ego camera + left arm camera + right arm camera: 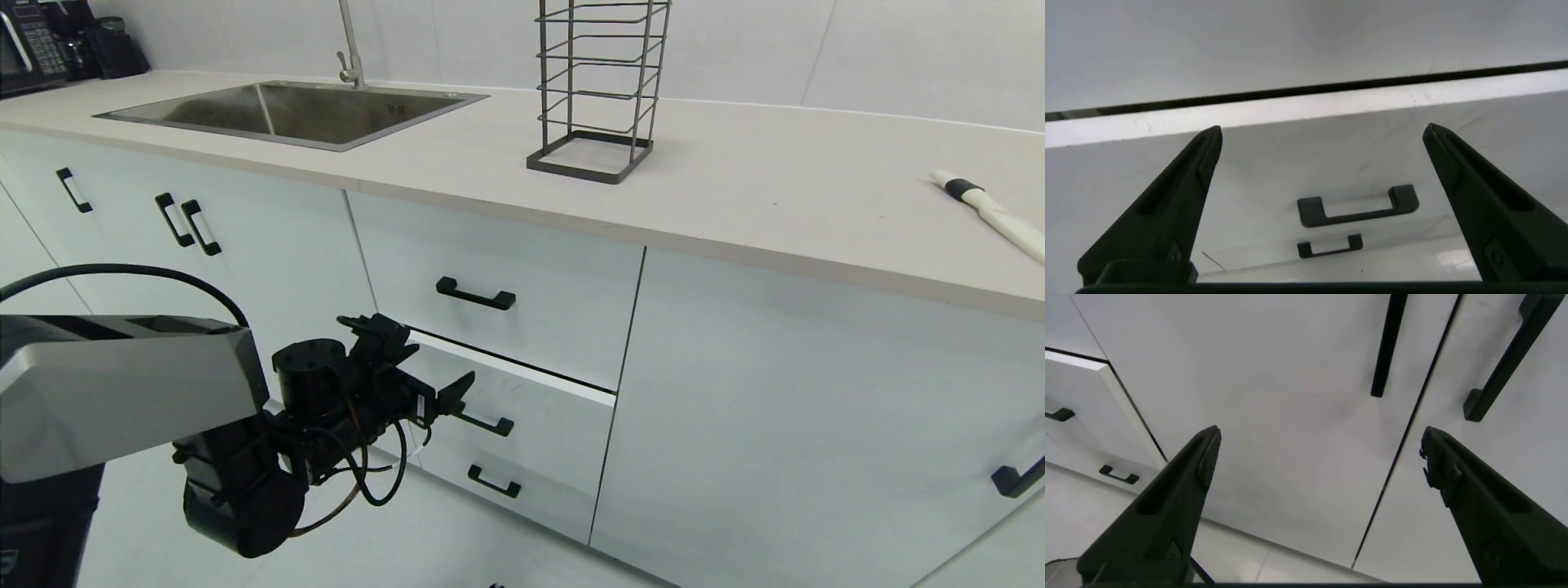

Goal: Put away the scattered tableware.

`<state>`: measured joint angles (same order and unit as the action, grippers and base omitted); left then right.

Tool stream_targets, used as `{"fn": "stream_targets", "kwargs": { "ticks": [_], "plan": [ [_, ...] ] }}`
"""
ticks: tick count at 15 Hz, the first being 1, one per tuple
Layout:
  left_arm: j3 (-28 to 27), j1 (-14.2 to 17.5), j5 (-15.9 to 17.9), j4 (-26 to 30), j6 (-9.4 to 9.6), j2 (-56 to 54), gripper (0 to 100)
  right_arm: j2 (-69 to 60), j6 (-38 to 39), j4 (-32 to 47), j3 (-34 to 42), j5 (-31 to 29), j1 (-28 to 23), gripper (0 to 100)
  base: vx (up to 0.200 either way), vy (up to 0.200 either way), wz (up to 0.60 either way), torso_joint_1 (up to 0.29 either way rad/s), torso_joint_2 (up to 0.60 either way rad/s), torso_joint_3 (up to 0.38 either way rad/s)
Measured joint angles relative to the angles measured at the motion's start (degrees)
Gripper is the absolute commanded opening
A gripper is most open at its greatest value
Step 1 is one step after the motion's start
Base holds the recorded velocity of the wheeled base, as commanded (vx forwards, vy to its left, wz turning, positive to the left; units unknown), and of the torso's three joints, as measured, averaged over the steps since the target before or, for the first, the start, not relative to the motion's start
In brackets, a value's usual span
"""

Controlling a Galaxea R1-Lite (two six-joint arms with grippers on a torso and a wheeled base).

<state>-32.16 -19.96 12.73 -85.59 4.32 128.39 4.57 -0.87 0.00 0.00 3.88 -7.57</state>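
Black and two-fingered, the left gripper hangs low in front of the white drawer fronts. Its fingers are spread wide with nothing between them. In the left wrist view the black bar handle of the middle drawer shows through the gap, farther off, with a second black handle below it — whether a fingertip touches the handle I cannot tell. That middle drawer stands slightly pulled out, its white top edge showing beneath the drawer above. The right gripper is likewise spread wide and holds nothing, facing white cupboard doors with long black bar handles. The task's thing, a long white utensil with a black band, lies flat on the pale stone-coloured countertop at the robot's far right, well apart from the left gripper. Its long axis runs diagonally — the rounded, banded end toward the back wall and the left, the other end running off the view's right edge. A dark wire rack stands upright mid-counter, to the right of the steel sink. A small mark inside the sink is too small to read.
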Motion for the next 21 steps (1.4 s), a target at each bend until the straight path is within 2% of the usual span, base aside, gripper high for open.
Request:
{"fn": "stream_targets", "kwargs": {
  "ticks": [8, 15, 17, 21],
  "plan": [
    [-5.81, 1.46, -0.01, 0.0, -0.09, 5.12, 100, 0.0, 0.0, 0.0, 0.0, 0.0, 0.0, 100, 0.0, 0.0, 0.0, 0.0, 0.0, 0.0],
    [-5.46, 1.19, -0.15, -0.4, -0.73, 5.57, 100, 0.0, 0.0, 0.0, 0.0, -0.02, 0.0, 100, 0.0, 0.0, 0.0, 0.0, 0.0, 0.0],
    [-3.58, 0.72, -0.12, -0.52, -0.73, 4.66, 100, 0.0, 0.0, 0.0, 0.0, 0.0, 0.0, 100, 0.0, 0.0, 0.0, 0.0, 0.0, 0.0],
    [5.97, -1.18, -0.01, -0.55, -0.66, -2.47, 100, 0.0, 0.0, 0.0, 0.0, -0.02, 0.0, 100, 0.0, 0.0, 0.0, 0.0, 0.0, 0.0]
  ]
}}
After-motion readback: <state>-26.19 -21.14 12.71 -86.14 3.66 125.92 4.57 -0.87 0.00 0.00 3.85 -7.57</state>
